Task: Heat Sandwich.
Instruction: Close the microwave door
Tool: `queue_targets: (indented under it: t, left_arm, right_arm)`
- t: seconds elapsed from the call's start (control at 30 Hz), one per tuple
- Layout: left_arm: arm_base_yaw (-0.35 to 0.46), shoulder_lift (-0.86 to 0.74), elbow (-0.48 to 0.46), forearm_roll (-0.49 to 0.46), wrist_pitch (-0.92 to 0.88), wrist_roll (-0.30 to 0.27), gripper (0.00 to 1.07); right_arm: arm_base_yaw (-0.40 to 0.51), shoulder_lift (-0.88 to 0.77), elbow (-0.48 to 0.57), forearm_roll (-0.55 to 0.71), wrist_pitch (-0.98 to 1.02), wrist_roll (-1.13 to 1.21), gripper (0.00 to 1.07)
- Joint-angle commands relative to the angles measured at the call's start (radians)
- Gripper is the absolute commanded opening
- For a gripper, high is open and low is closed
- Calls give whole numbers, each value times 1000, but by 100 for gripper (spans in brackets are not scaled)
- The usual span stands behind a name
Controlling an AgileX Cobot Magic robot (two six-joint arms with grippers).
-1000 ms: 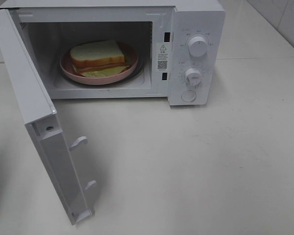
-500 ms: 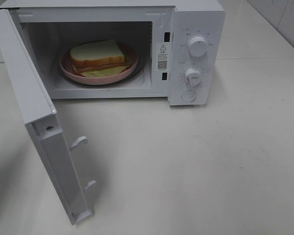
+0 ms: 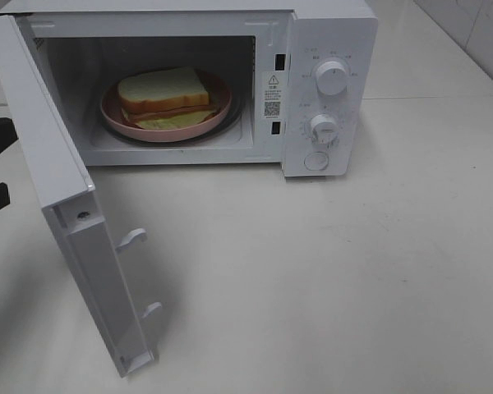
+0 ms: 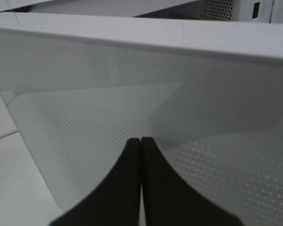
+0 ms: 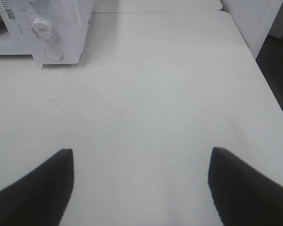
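Risk: a crooked push on the open microwave (image 3: 333,25) door (image 3: 45,123) could slip off or shove the microwave | Tools: left gripper (image 4: 140,141) pinched shut, empty, just outside the door, touch unclear; right gripper (image 5: 141,151) wide open, empty, in front of the microwave | Where: the sandwich (image 3: 164,92) sits inside the microwave on its pink plate (image 3: 113,119)

You find the sandwich (image 3: 164,94) on the plate (image 3: 109,115) inside the microwave (image 3: 333,29), at the table's (image 3: 353,271) back. Its door (image 3: 53,156) stands open leftward (left gripper (image 4: 140,142) just beside its outer face).
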Motion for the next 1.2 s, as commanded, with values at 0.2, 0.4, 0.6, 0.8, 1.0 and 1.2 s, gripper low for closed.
queue_targets:
  t: [0.2, 0.4, 0.6, 0.8, 1.0, 1.2]
  left_arm:
    - [-131, 73, -46, -105, -23, 19, 0]
    - [-220, 103, -72, -191, -24, 44, 0]
    - [-302, 112, -103, -302, -20, 45, 0]
    - [-414, 145, -155, -450, -9, 116, 0]
    - [-502, 199, -230, -576, 16, 124, 0]
    - [-588, 255, -304, -708, 34, 193, 0]
  right_arm:
    - [-6, -27, 1, -3, -13, -9, 75]
    - [-6, -27, 1, -3, -13, -9, 75]
    - [-6, -27, 1, -3, -13, -9, 75]
    - [-6, -27, 1, -3, -13, -9, 75]
    - [-6, -27, 1, -3, -13, -9, 75]
    - [-6, -27, 1, -3, -13, -9, 75]
